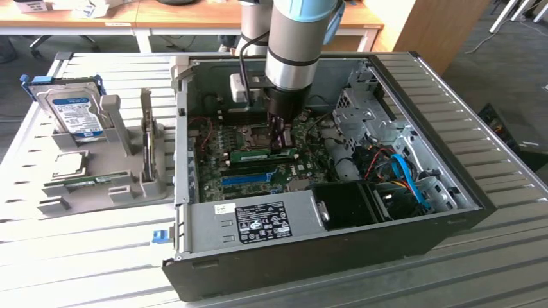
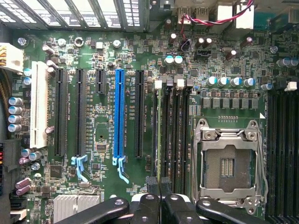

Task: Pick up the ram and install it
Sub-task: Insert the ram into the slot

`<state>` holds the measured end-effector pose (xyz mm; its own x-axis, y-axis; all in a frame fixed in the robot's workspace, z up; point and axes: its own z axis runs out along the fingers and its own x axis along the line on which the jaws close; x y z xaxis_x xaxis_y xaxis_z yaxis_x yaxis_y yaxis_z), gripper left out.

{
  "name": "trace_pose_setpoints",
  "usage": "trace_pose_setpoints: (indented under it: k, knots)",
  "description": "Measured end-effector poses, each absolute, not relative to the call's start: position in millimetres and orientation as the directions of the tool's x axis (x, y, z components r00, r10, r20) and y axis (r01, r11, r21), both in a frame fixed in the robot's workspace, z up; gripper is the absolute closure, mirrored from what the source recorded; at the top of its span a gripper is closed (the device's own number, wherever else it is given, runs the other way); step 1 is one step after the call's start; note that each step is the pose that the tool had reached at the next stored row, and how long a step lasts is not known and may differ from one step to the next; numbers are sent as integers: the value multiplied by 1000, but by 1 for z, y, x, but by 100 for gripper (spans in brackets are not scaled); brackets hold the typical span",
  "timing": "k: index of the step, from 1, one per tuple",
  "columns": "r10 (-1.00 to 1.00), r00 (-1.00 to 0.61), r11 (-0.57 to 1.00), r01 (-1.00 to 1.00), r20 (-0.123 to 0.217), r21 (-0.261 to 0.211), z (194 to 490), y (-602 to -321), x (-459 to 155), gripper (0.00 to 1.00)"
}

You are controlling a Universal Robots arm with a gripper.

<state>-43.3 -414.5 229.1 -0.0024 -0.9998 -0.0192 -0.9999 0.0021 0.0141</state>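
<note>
An open computer case lies on its side on a slatted metal surface, taking up the middle and reaching toward the surface's edge on the exterior view's right. A grey robot arm comes down from above into the case, over the green motherboard.

The pincer is at the board, clenched on the ram – a long, thin green stick with a pale label, standing on edge in a memory slot. It grips the stick near the end that points to the exterior view's right. The slot sits just beside the empty processor socket and near a blue expansion slot.

From the wrist camera, the ram appears edge-on as a narrow green line between dark memory slots. It runs straight into the gap between the pincer's two black fingertips, which are pressed close together on it. The metal-framed processor socket lies to one side of the stick, and the blue slot and a white slot lie to the other, all set in the motherboard.

Near the surface's edge on the exterior view's left – well apart from the pincer – a grey holder carries a blue-labelled hard drive standing upright and a small square silver processor chip lying flat.
</note>
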Motion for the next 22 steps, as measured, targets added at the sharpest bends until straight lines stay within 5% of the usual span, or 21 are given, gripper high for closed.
trace_pose_setpoints:
  k: [22]
  knots:
    - [-1000, -2, 2, -1000, -19, 12, 226, -414, -44, 88]
